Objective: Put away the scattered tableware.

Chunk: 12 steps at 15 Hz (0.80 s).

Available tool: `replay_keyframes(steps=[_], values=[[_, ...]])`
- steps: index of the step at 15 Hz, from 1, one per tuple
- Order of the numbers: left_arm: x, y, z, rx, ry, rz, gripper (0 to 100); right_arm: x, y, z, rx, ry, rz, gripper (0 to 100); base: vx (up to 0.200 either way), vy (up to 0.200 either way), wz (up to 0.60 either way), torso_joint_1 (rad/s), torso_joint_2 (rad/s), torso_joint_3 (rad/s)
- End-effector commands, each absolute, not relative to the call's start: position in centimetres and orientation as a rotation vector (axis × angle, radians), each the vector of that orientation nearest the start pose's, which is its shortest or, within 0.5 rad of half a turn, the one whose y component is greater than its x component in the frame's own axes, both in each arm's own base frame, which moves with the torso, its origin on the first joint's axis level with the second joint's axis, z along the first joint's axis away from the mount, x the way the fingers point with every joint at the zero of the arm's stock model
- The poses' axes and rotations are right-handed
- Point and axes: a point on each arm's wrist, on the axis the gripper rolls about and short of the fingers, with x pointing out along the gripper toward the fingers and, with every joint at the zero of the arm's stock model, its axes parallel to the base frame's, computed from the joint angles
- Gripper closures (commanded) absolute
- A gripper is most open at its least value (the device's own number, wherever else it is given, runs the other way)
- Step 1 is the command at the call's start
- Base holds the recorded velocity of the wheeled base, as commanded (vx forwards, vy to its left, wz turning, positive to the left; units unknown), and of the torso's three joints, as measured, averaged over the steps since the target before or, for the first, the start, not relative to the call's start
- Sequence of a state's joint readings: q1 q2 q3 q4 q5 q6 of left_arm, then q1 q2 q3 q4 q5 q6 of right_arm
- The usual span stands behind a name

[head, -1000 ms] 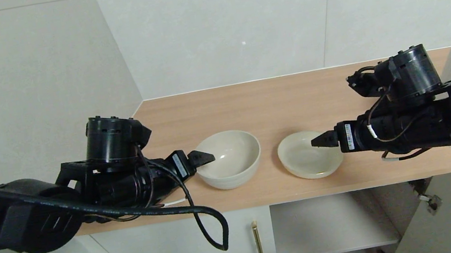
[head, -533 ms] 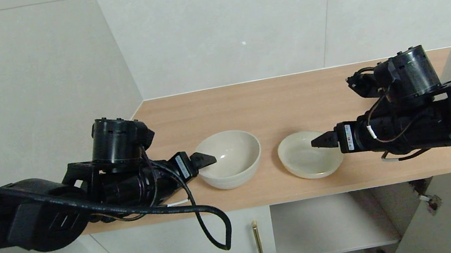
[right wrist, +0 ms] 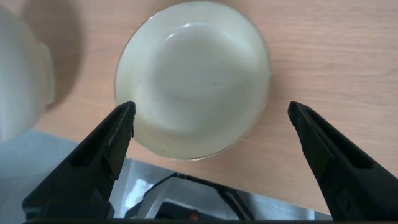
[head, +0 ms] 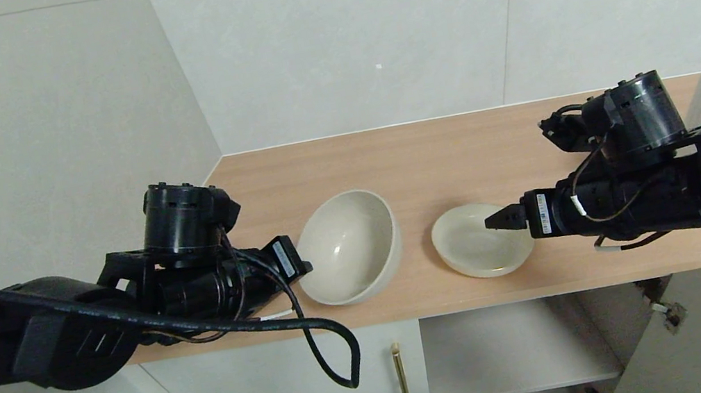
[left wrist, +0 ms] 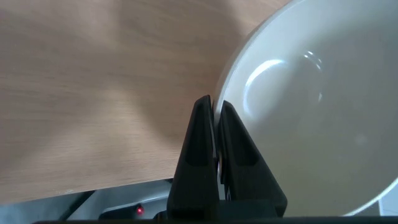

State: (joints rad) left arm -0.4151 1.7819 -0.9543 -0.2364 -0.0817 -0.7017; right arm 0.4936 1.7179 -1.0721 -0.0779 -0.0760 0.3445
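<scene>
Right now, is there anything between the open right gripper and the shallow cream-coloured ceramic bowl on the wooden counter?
Nothing visible. The right gripper hangs open above the shallow cream-coloured ceramic bowl, with only air between. The deeper cream bowl, tilted in the shut left gripper, is off to the side.

On my screens, the deep bowl (head: 348, 246) carries a glossy cream glaze with a bright glint inside, and the shallow bowl (head: 480, 240) looks just as smooth but less shiny. I see a matt wood-grain counter (head: 456, 151). The left gripper (head: 305, 267) and right gripper (head: 492, 222) look like matt black plastic. The wall tiles (head: 339, 36) are smooth and faintly satin, and the cabinet handle (head: 399, 373) is brassy metal.
</scene>
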Motion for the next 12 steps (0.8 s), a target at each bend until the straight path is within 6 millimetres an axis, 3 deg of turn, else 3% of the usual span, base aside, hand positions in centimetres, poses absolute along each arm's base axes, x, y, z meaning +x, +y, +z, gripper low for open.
replay_keyframes(steps=[1,12], values=[[29.3,-13.1,16.1,-0.570,0.723,-0.256,100,27.9,14.8,19.6,0.162,0.607,0.292,0,0.000,0.000,0.00,0.000,0.00,0.000],[29.2,-13.1,16.2,-0.569,0.720,-0.258,100,30.4,15.8,16.5,0.057,0.653,0.122,0,0.000,0.000,0.00,0.000,0.00,0.000]])
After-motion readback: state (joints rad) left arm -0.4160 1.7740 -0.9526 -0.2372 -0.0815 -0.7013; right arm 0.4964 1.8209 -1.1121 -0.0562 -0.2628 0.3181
